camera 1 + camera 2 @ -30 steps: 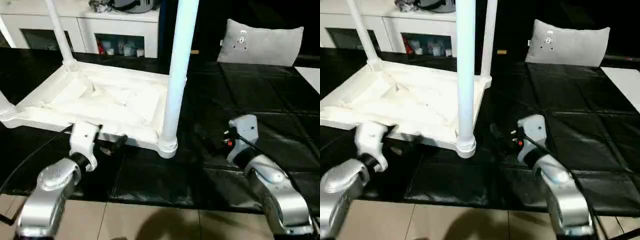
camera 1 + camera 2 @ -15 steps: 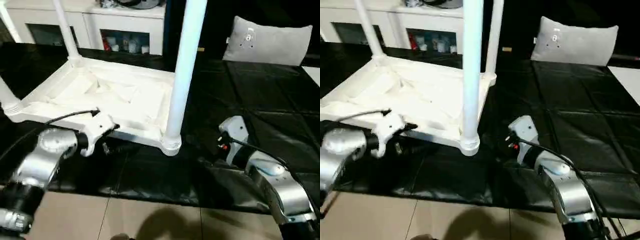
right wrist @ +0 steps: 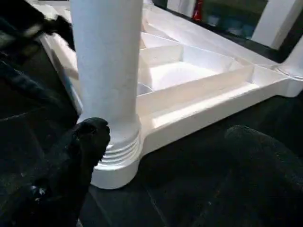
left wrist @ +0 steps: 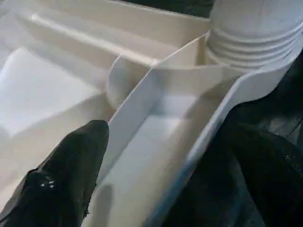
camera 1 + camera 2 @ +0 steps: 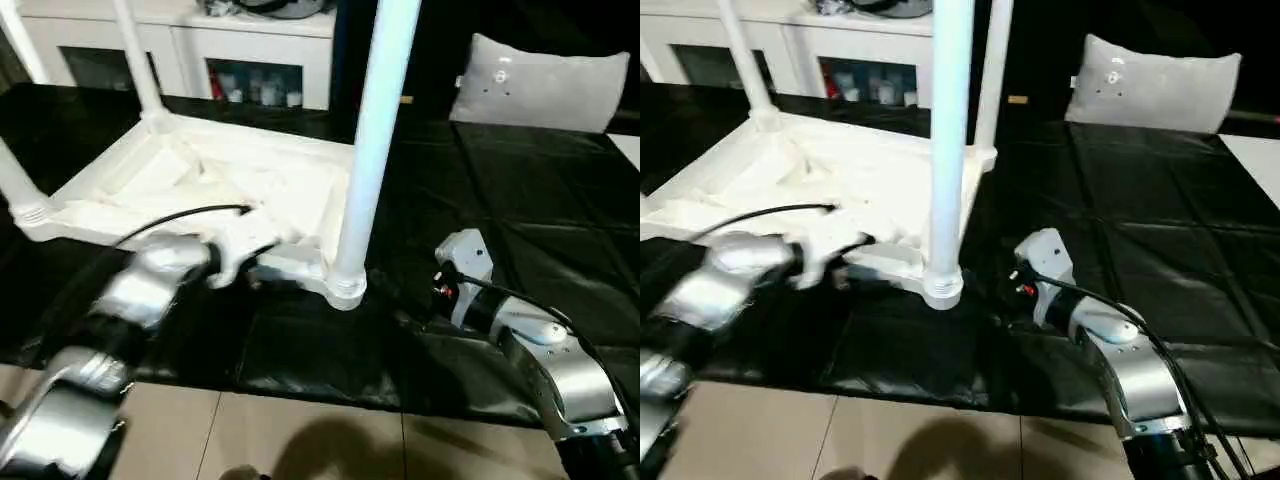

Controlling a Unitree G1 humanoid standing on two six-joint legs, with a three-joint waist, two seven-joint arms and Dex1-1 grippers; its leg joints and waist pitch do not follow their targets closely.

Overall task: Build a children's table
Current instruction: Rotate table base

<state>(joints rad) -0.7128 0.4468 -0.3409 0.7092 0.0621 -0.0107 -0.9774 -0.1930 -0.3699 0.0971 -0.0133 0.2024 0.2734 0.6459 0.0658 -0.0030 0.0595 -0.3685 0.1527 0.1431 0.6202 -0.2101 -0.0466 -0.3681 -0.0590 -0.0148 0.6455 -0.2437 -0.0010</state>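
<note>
From the head, the table (image 5: 230, 190) lies upside down on the black mat (image 5: 500, 210), legs up. The left gripper (image 5: 262, 262) is at its near edge, the right gripper (image 5: 400, 300) beside the near leg (image 5: 375, 130).

Each wrist view shows fingers spread wide, holding nothing.

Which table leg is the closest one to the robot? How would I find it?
Find the white table top lying upside down on the black mat. At its near corner, between the two silver arms, stands one white leg. It looks thickest and has a ridged collar at its foot.
</note>
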